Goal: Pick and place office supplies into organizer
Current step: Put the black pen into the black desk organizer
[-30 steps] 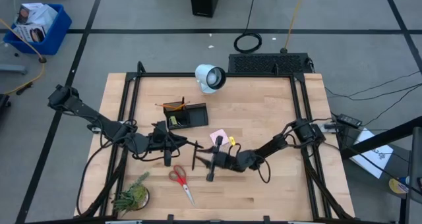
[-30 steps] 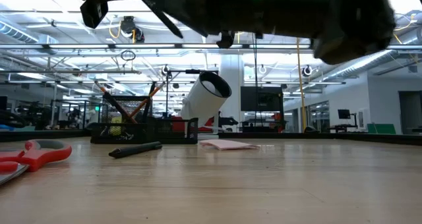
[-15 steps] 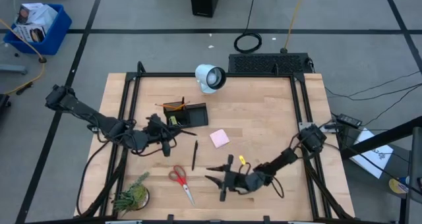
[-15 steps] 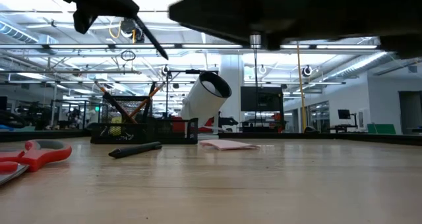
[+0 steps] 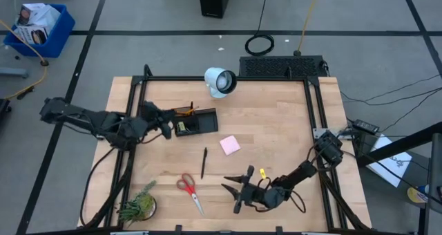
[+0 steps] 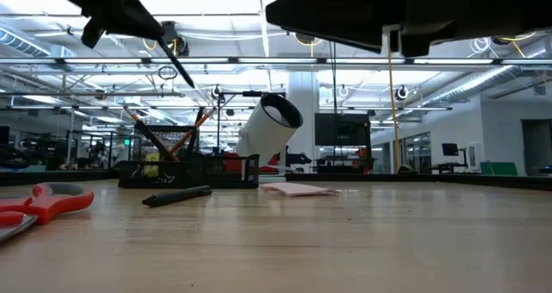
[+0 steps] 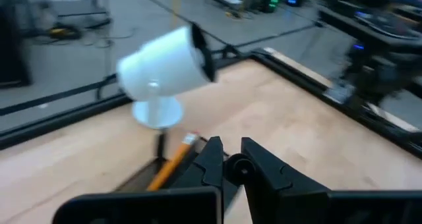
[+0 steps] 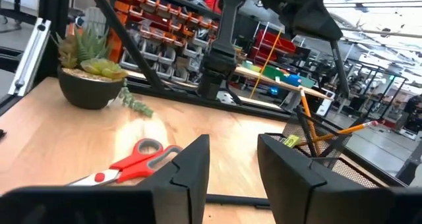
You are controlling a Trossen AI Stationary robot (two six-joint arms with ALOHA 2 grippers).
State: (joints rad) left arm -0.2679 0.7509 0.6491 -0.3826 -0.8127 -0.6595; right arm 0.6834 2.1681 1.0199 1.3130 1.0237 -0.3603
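While the left hand [image 5: 164,124] hangs just beside the organizer's [image 5: 197,121] left end, it seems to carry a slim black pen [image 6: 170,59], though from above the pen is lost against the dark fingers. The organizer is a small black mesh tray with orange pencils [image 5: 182,111] leaning out of it. On the bare wooden tabletop [image 5: 276,117] lie a second black pen [image 5: 204,162], its long axis running toward and away from the organizer; a pink sticky-note pad [image 5: 230,145], flat and square; and red-handled scissors [image 5: 188,191]. A tiny yellow tag is on the arm by the right hand [image 5: 236,192]. That hand is partly open and holds nothing, and it sits near the front edge, so both the loose pen and the scissors lie to its left, the pen nearer the organizer.

At tabletop height, the held pen slants down from the left hand [image 6: 112,13] above the organizer [image 6: 185,165], clenched on its upper end. The lying pen [image 6: 177,195] and the scissors' [image 6: 47,198] glossy plastic handle sit in front.

The left wrist camera shows pads [image 7: 264,168] nearly together, a pencil [image 7: 171,163] and a white lamp-like cylinder [image 7: 165,69] beyond.

The right wrist camera shows fingers [image 8: 188,168] apart, facing the scissors [image 8: 128,161], a potted plant [image 8: 89,69] and the mesh organizer [image 8: 323,161].
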